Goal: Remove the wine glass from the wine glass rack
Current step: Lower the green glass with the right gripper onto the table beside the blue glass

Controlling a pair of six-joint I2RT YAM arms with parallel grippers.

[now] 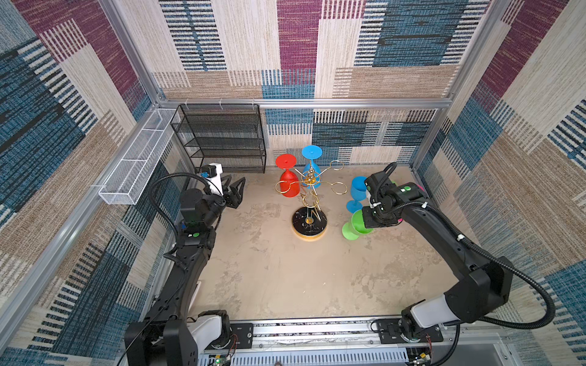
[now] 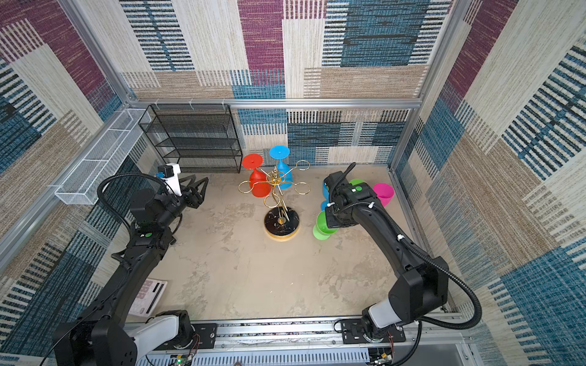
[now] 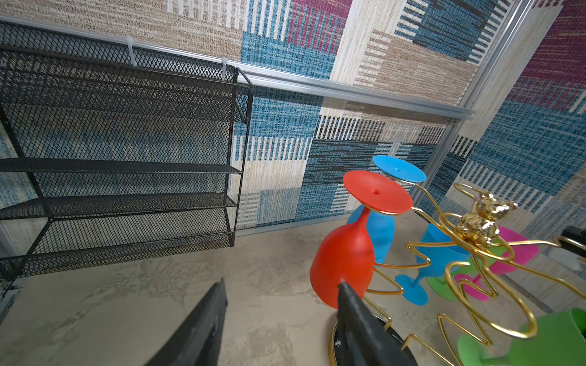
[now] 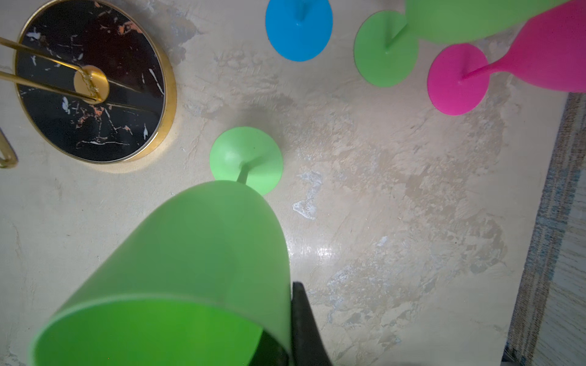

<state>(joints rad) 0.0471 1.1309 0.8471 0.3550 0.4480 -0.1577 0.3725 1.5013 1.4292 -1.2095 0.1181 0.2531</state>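
Note:
The gold wire wine glass rack [image 1: 309, 190] stands mid-table on its round black marbled base [image 2: 282, 223]. A red wine glass [image 1: 288, 185] and a blue one [image 1: 312, 168] hang upside down from its far arms. My right gripper [image 4: 289, 304] is shut on the rim wall of a green wine glass [image 4: 196, 253], one finger outside and one inside. That glass is tilted, right of the base, with its foot [image 1: 349, 231] at the table. My left gripper [image 3: 281, 282] is open and empty, left of the rack, with the red glass [image 3: 345, 263] some way beyond one fingertip.
An upright blue glass [image 1: 358, 188], a green one [image 2: 356, 183] and a pink one [image 2: 383, 193] stand behind the right arm. A black mesh shelf unit [image 1: 222, 139] is at the back left. A white mesh basket [image 1: 136, 164] hangs on the left wall. A printed sheet [image 2: 149, 298] lies front left.

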